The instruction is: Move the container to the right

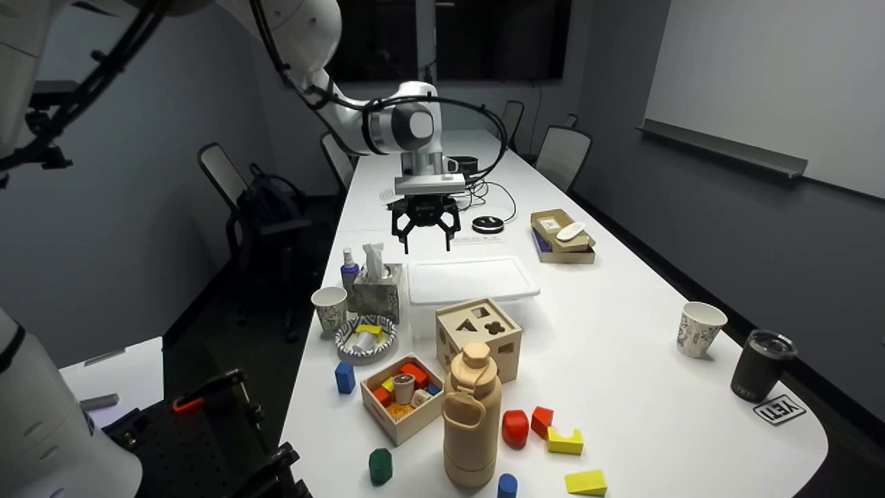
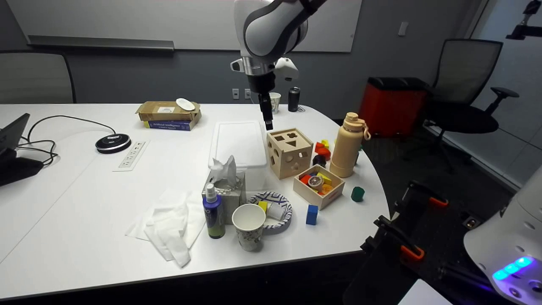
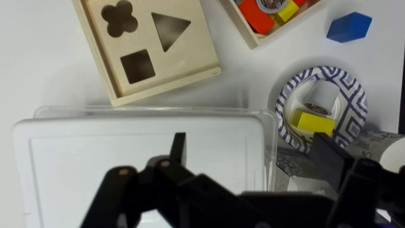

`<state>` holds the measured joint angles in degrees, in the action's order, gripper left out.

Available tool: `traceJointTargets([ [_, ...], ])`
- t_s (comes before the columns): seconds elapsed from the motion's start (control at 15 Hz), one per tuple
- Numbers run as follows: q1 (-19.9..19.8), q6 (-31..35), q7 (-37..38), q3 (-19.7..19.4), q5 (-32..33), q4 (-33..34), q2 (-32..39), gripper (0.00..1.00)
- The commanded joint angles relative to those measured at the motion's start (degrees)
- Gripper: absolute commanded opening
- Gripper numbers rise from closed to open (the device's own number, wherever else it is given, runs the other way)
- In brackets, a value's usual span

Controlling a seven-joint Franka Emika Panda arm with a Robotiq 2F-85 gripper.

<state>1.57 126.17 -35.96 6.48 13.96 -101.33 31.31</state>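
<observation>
The container is a clear plastic box with a white lid (image 1: 470, 279). It stands on the white table beside the wooden shape cube and shows in both exterior views (image 2: 238, 142). In the wrist view the container (image 3: 95, 152) fills the lower left, and the box edge shows past the lid. My gripper (image 1: 427, 248) is open with nothing between its fingers, held above table height. In the wrist view one finger of the gripper (image 3: 250, 136) is over the lid and the other is past the container's edge, over the tissue box and plate.
A wooden shape cube (image 1: 477, 339) is close by the container. A tissue box (image 1: 379, 294), spray bottle (image 2: 214, 212), paper cup (image 2: 249, 228) and patterned plate (image 3: 351, 95) crowd its other side. A block tray (image 2: 319, 186) and tan bottle (image 2: 347, 146) stand beyond the cube.
</observation>
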Motion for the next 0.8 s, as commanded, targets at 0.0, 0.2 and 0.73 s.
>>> traceJointTargets([
  [0.0,-0.46,4.68,2.17,0.62,-3.17,3.34,5.25,1.00],
  [0.2,0.45,12.43,6.51,-0.03,-2.88,2.94,8.50,1.00],
  [0.73,2.65,22.88,13.00,-0.76,-0.85,0.63,13.22,1.00],
])
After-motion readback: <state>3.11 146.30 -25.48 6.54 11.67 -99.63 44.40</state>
